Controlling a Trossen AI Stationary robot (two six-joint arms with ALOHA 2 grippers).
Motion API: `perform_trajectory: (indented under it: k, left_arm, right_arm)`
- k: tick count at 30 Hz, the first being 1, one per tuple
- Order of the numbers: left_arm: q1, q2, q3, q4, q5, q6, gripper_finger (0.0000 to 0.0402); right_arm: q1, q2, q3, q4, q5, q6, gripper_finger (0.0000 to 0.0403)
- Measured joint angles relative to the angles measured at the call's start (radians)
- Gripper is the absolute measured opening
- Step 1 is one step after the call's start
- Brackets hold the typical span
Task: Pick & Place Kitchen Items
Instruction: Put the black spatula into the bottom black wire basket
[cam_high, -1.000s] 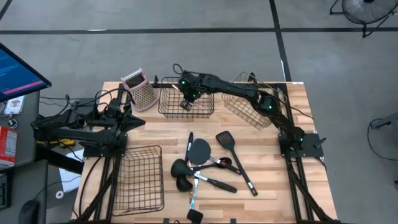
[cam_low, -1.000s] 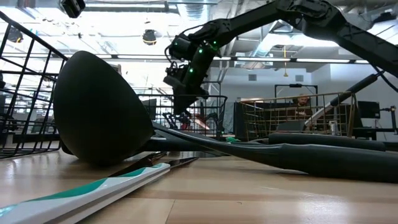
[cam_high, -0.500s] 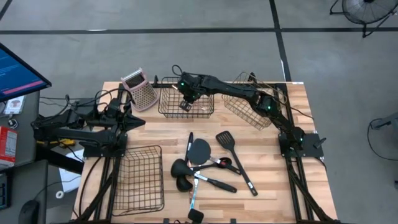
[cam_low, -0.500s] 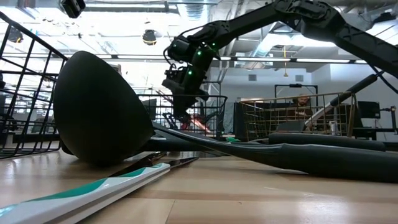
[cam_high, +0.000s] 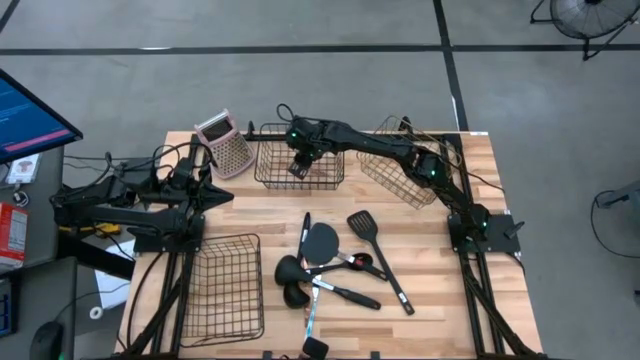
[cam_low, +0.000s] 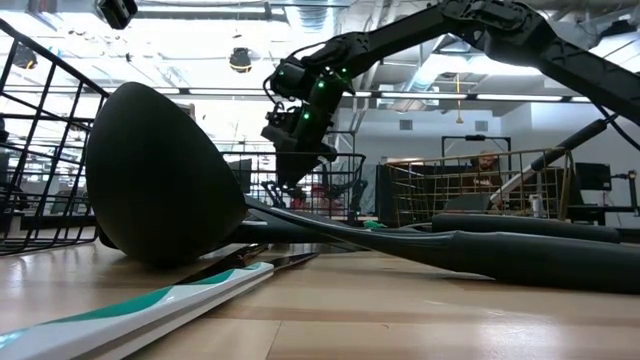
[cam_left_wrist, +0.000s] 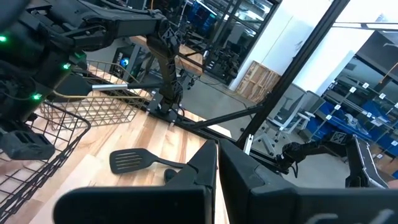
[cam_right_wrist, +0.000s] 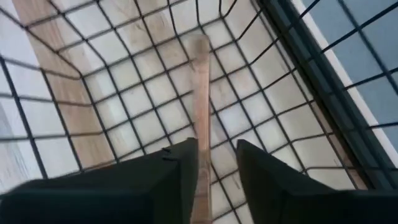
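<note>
Reaching arm: the right arm stretches across the pale wooden worktop (cam_high: 432, 292) to the landmark, the dark rectangular wire mesh basket (cam_high: 300, 172) at the middle of the far edge.
Right gripper (cam_high: 298, 166): it hangs inside the upper part of that basket; the low view shows it (cam_low: 290, 176) above the basket's floor.
Right fingers (cam_right_wrist: 155, 180): parted a little wider than the handle that runs between them, so they are not pinching it.
Task thing in the basket: a slim utensil with a light wooden handle (cam_right_wrist: 200, 118) lies lengthwise in the basket under the right gripper. It seems to rest on the mesh floor, though the wrist view is too soft to be sure. Its head is not visible.
Utensils left out: a loose heap of black long-handled spoons and ladles (cam_high: 318, 268) lies on the worktop on the near side of the basket, well apart from it.
Slotted spatula: a black slotted spatula (cam_high: 363, 226) lies at the heap's right edge, head toward the basket.
Teal piece: a slim utensil with a teal and white handle (cam_high: 309, 318) lies at the side of the heap farthest from the basket.
Ladle bowl: a black rounded ladle bowl (cam_low: 165, 180) fills the low view's foreground, mouth down.
Grater: a metal box grater with a pink top (cam_high: 226, 146) stands just left of the basket.
Left gripper (cam_left_wrist: 217, 147): it waits well to the left of the basket, with its fingers pressed together and nothing between them.
</note>
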Motion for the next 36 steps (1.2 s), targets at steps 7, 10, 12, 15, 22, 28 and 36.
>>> perform_trajectory:
  k: [7,10,12,15,22,28,36]
  left_arm:
    - [0.0,0.0,0.0,0.0,0.0,0.001,0.0002]
    - [0.0,0.0,0.0,0.001,0.0,0.001,0.0002]
    - [0.0,0.0,0.0,0.002,0.0,0.001,0.0002]
    - [0.0,0.0,0.0,0.005,0.0,0.001,0.0006]
    - [0.0,0.0,0.0,0.01,0.0,0.001,0.005]
    - [0.0,0.0,0.0,0.017,0.0,0.001,0.0098]
    - [0.0,0.0,0.0,0.018,0.001,0.001,0.0127]
  right_arm:
    - [0.007,-0.018,0.111,-0.082,-0.003,-0.007,0.0214]
    - [0.008,-0.093,0.093,-0.099,-0.011,-0.008,0.0232]
    - [0.012,-0.147,0.094,-0.102,-0.011,-0.008,0.0234]
    - [0.016,-0.238,0.094,-0.119,-0.011,-0.006,0.0229]
    - [0.063,-0.439,0.095,-0.25,-0.013,0.029,0.0215]
    - [0.163,-0.548,0.095,-0.52,0.027,0.155,0.0216]
    - [0.388,-0.613,0.041,-0.705,0.156,0.452,0.0233]
